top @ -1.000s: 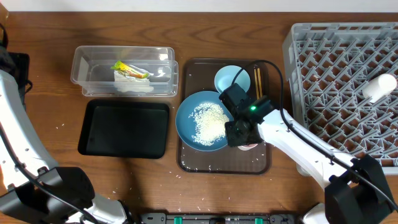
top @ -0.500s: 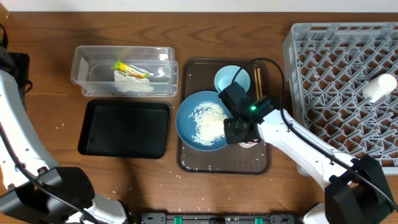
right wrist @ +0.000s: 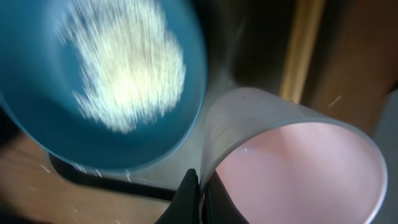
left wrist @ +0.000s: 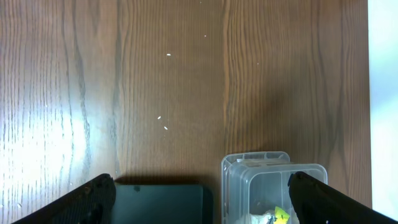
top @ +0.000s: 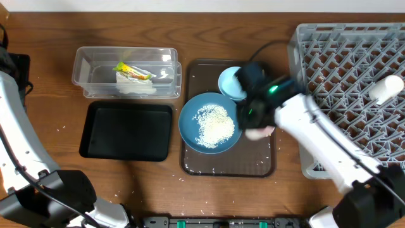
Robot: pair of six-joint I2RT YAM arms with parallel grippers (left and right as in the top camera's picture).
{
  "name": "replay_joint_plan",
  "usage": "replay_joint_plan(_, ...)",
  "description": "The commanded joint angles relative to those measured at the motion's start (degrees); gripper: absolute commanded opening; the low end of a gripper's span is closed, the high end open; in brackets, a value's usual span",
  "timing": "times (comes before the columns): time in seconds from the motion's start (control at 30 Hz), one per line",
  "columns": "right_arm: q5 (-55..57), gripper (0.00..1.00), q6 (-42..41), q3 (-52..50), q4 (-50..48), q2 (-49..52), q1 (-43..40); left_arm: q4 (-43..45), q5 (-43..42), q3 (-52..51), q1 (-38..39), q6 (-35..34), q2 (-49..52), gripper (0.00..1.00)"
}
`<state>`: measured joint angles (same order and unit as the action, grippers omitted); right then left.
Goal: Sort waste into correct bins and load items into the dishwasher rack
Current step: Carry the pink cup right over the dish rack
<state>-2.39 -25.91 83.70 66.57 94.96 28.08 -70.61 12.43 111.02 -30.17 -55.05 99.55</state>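
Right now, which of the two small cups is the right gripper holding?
The pink cup, beside the dark-blue dish: the right gripper is shut on its rim. The white cup sits apart in the grey rack.

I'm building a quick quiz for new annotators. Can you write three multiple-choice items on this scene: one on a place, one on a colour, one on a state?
1. The snack wrapper lies in: A the clear tub; B the dark-blue dish; C the dishwasher rack.
2. The cup pinched by the right gripper is: A white; B pink; C light blue.
3. The left gripper is: A open and empty; B shut on the wrapper; C shut on the tub.
Answers: 1 A, the overhead view shows it inside the tub. 2 B, the right wrist view shows a pink inside. 3 A, its fingers stand wide apart over the table.
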Motion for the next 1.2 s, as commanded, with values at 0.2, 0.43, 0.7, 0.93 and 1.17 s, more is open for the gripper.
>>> replay_joint_plan(0.2,-7.1,0.01,14.7,16.5,-1.3,-1.0,-22.4,-0.3,1.1,-0.1,-0.1,0.8,0.4,0.92)
replay_joint_plan(0.43,-22.1,0.01,19.2,17.1,-11.3,-0.4,-42.0,-0.3,1.1,-0.1,-0.1,0.8,0.4,0.92)
replay_joint_plan(0.7,-28.8,0.01,23.0,15.4,-25.7,3.3,-58.4,-0.3,1.1,-0.1,-0.1,0.8,0.4,0.92)
replay_joint_plan(0.93,-41.7,0.01,24.3,15.3,-35.5,11.5,-67.5,-0.3,1.1,-0.1,-0.1,0.8,0.4,0.92)
replay_joint_plan(1.17,-69.0,0.01,19.4,15.3,-55.1,22.6,-73.8,-0.3,1.1,-0.1,-0.1,0.8,0.4,0.92)
